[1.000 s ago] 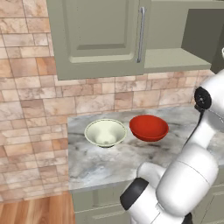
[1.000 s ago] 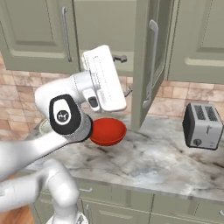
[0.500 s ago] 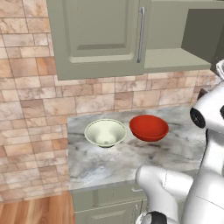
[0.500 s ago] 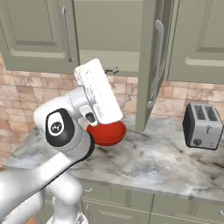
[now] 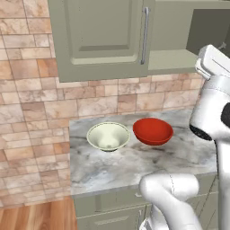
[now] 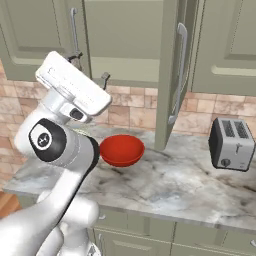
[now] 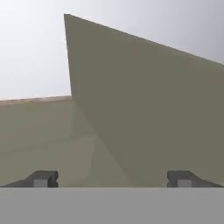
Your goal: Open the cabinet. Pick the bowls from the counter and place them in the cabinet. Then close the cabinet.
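With cabinet [image 6: 125,45] door swung open, fingers [image 7: 41,179] spread, empty; next: move left and up at the cabinet, to the still-shut left door.

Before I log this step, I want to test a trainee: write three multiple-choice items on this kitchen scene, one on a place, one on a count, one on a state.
1. Where is the red bowl?
A. on the cabinet shelf
B. on the counter, right of the white bowl in the left base view
C. inside the white bowl

2. How many bowls are on the counter?
A. one
B. two
C. three

3. How do the cabinet doors stand?
A. both shut
B. both open
C. right door open, left shut

Answers:
1 B, it sits on the stone beside the white bowl.
2 B, one white and one red.
3 C, the right door stands swung out and the shelf shows.
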You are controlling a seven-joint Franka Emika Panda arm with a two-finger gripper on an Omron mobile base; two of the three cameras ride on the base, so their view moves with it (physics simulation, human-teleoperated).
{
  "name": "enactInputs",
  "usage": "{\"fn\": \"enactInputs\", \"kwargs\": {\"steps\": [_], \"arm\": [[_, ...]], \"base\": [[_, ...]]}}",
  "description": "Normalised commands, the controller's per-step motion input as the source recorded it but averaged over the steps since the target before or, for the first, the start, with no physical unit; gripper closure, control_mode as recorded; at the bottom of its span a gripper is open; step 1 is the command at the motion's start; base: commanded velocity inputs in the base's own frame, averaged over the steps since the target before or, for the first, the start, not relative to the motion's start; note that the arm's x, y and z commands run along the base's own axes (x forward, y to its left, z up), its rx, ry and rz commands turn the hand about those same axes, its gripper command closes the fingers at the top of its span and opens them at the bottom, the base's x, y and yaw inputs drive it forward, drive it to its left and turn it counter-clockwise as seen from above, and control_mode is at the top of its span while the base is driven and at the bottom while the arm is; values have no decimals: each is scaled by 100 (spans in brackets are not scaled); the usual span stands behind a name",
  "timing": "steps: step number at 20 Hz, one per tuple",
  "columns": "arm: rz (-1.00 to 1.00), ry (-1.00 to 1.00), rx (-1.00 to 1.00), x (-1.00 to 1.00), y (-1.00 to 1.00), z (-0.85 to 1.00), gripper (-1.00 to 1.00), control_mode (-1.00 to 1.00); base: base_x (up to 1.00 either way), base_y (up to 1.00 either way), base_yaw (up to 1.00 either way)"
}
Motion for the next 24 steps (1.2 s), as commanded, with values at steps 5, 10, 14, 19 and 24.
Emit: {"fn": "enactInputs", "kwargs": {"steps": [5,10,14,19,24], "arm": [[35,28,-22,1,76,57,-100,-100],[16,16,-20,20,84,-4,-100,-100],[0,0,-19,42,45,-15,-100,-100],[0,0,-13,45,56,-18,-100,-100],[0,6,-5,45,50,-52,-100,-100]], "base": [[0,0,0],[0,0,0],[0,0,0],[0,0,0],[0,0,0]]}}
